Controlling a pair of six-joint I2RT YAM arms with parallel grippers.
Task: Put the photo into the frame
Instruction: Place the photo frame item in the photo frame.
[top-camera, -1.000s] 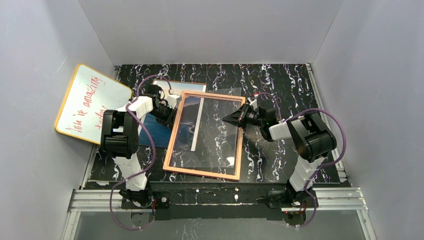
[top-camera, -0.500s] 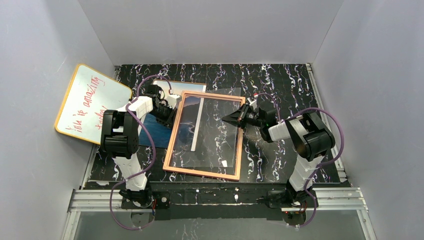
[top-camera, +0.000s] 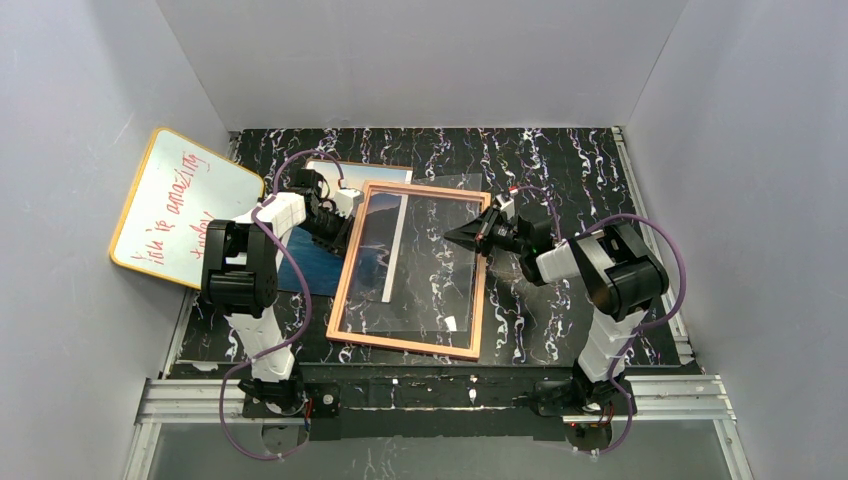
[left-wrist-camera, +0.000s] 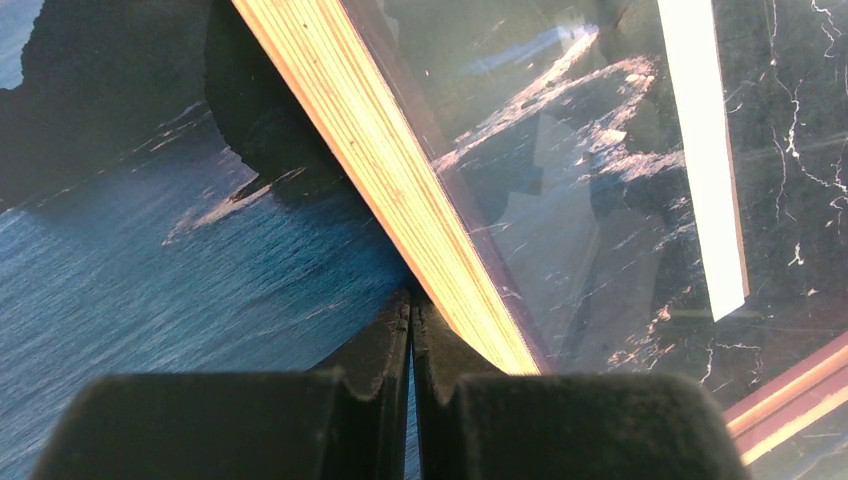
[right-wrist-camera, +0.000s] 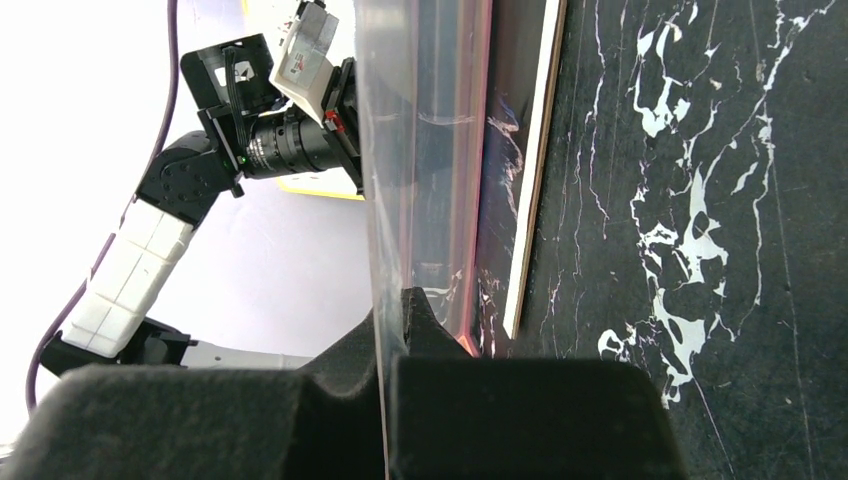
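Frame (top-camera: 404, 346) overlaps photo (top-camera: 308, 264) R side, prob; whiteboard (top-camera: 176, 206) L.

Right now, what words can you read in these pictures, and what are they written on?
"amazing": red handwriting on the whiteboard.
The other red words on the whiteboard: too small and tilted to read for sure.
The photo and the frame: no words on them.

right arm's elbow (top-camera: 612, 282) shifted slightly inward, small white glint (top-camera: 450, 325) still on clear sheet (top-camera: 430, 270) inside frame (top-camera: 405, 346)
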